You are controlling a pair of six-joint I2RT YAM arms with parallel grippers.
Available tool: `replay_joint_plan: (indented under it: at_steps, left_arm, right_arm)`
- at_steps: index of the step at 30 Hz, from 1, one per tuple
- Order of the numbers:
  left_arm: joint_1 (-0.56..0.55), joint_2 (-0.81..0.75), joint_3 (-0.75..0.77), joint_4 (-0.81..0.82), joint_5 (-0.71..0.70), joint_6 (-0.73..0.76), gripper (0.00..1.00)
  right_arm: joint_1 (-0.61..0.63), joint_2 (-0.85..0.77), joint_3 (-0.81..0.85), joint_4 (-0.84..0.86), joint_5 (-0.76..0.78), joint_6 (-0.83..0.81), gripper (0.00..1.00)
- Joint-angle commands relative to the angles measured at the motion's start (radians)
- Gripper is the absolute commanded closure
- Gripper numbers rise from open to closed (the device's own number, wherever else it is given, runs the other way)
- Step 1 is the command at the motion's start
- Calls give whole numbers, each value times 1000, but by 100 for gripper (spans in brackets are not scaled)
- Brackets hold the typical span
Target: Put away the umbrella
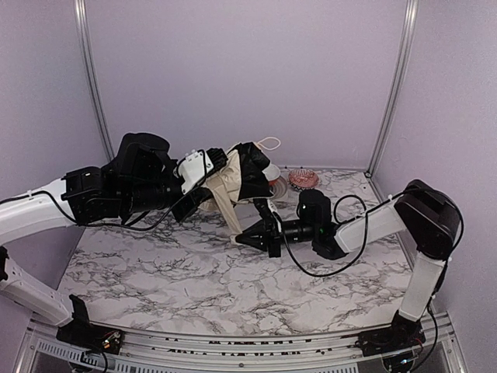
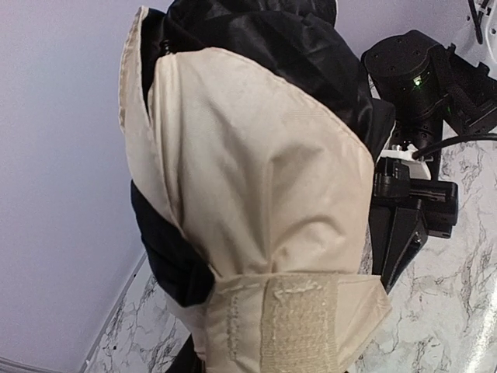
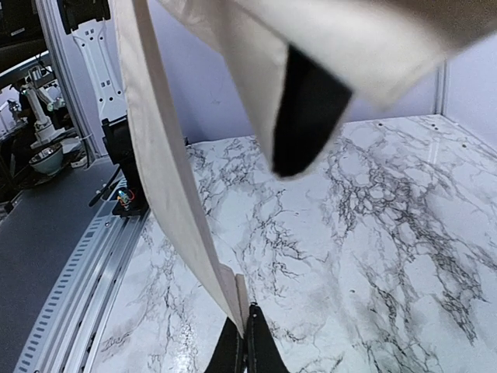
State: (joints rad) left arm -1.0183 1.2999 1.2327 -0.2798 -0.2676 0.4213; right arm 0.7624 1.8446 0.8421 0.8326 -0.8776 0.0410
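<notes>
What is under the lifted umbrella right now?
Under the umbrella is bare marble table, and the right gripper pinching the cream strap that hangs down from it. The bunched fabric covers the shaft and handle, so neither can be seen.

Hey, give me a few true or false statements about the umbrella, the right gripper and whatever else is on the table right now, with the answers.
1. The umbrella is lifted clear of the table. True.
2. The right gripper is open and touches nothing. False: it is shut on a cream fabric strip of the umbrella.
3. A bowl stands near the table's far edge. True.
4. The umbrella's fabric is all red. False: it is cream with black.
5. The left wrist view shows a Velcro strap on the fabric. True.
</notes>
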Motion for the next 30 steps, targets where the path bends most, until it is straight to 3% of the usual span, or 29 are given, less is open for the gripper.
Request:
replay_joint_plan:
  at_steps: [1, 9, 14, 17, 22, 30]
  left_arm:
    - [9, -90, 20, 77, 90, -63, 100]
    - [6, -153, -2, 93, 388, -87, 100]
    - [-22, -136, -32, 95, 736, -110, 100]
    - [-80, -121, -79, 79, 859, -106, 100]
    - [-170, -55, -131, -55, 897, -21, 100]
    - [-181, 69, -242, -178, 784, 54, 100]
  right_arm:
    - [-35, -72, -61, -13, 151, 5, 100]
    - [-97, -111, -54, -192, 359, -131, 100]
    - [-169, -93, 49, -189, 373, -200, 100]
    - [-187, -135, 111, -197, 318, -309, 100]
    - [-187, -214, 208, -237, 253, -460, 100]
    - [-98, -348, 237, -290, 159, -680, 100]
